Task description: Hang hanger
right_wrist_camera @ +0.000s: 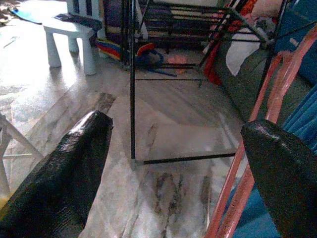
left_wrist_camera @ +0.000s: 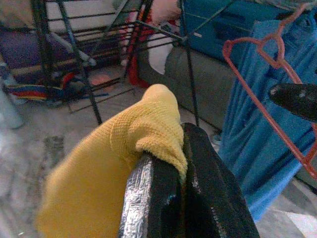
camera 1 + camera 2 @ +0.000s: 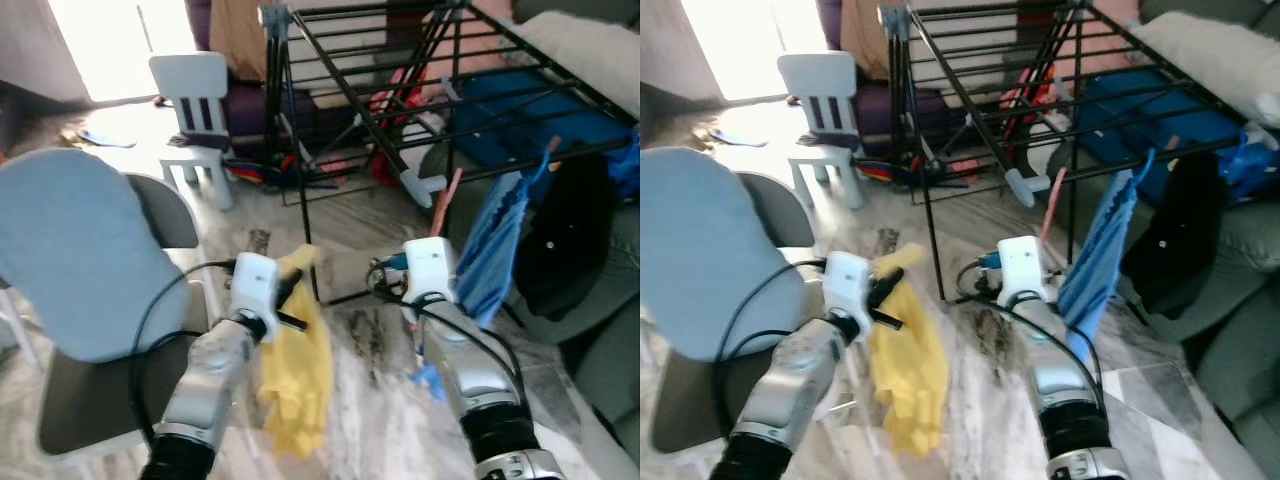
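Observation:
A salmon-red hanger [image 2: 257, 84] is empty, in front of a blue garment [image 3: 500, 240], and hangs from the front rail of the black drying rack [image 3: 400, 80]. My right gripper [image 1: 168, 168] is open just beside the garment. The hanger's red bar [image 1: 270, 124] runs close along one of its fingers [image 1: 287, 173], with nothing clamped between them. My left gripper [image 2: 183, 183] is shut on a yellow cloth [image 3: 300, 370], which droops below it over the floor, left of the rack's front leg.
A grey chair with a blue cushion [image 3: 70, 250] stands close on my left. A small white child's chair [image 3: 195, 110] is farther back. A grey sofa with a dark garment [image 3: 570, 230] sits to the right under the rack. Clutter lies beneath the rack's far side.

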